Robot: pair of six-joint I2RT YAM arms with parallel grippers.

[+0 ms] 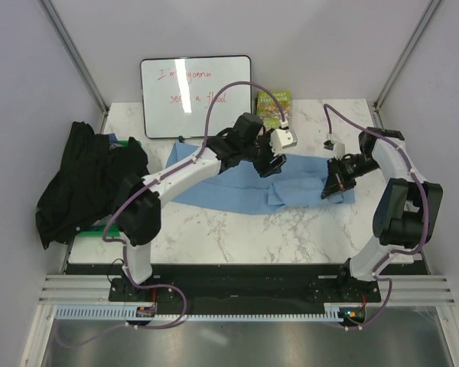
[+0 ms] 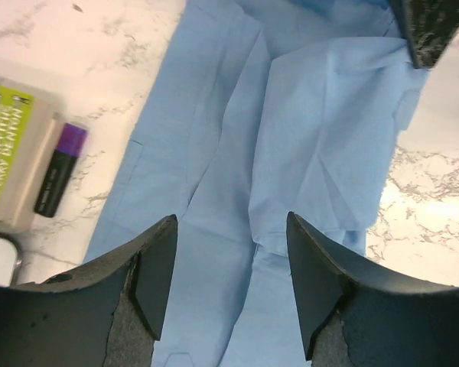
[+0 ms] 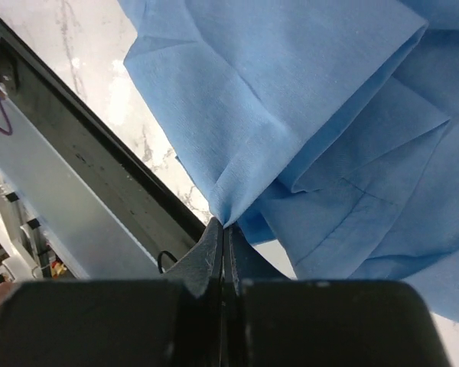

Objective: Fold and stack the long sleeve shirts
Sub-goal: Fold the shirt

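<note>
Right gripper [image 3: 224, 232] pinches blue shirt [image 1: 223, 196], middle hidden by left arm [image 1: 190, 173]

bright, even light, sharp (soft shadows)

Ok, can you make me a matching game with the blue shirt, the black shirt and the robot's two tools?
Things:
1. light blue cloth shirt
2. plain black cloth shirt
3. left tool
4. right tool

States:
A. shut, pinching a blue edge
B. heaped at the left edge of the white marble table
C. open above blue cloth
D. spread across the middle of the table

Pairs: 1-D, 2-B, 3-C, 4-A
</note>
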